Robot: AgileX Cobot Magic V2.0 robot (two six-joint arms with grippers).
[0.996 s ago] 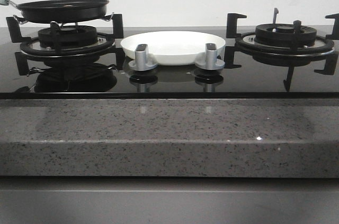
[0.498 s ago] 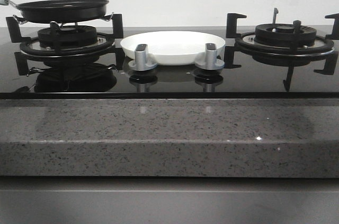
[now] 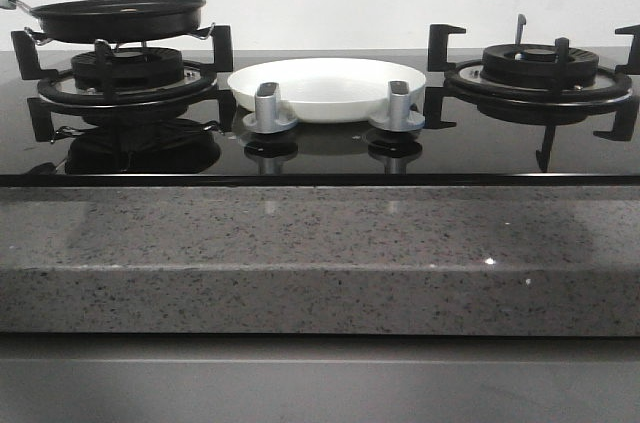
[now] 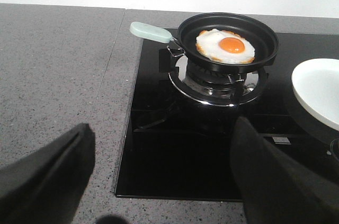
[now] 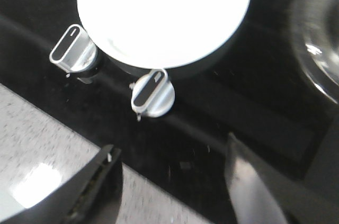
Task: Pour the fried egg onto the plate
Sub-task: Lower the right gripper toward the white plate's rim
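Observation:
In the left wrist view the fried egg [image 4: 226, 47], white with an orange yolk, lies flat in a small black pan [image 4: 265, 36] with a pale green handle [image 4: 151, 32]. The pan [image 3: 118, 18] stands on the left burner; from the front the egg is hidden by its rim. The white plate [image 3: 326, 83] rests on the black glass between the burners and holds nothing [image 5: 164, 12]. My left gripper [image 4: 163, 128] hangs open over the hob's near left corner, well short of the pan. My right gripper [image 5: 170, 147] is open above the hob's front edge, near the knobs.
Two silver knobs [image 3: 268, 108] [image 3: 400, 105] stand just in front of the plate. The right burner [image 3: 538, 68] with its black grate is bare. A grey speckled counter [image 3: 320, 243] runs along the front and to the left of the hob [image 4: 53, 75].
Blurred dark tips have entered the top right edge of the front view. Pan, plate and knobs have not moved.

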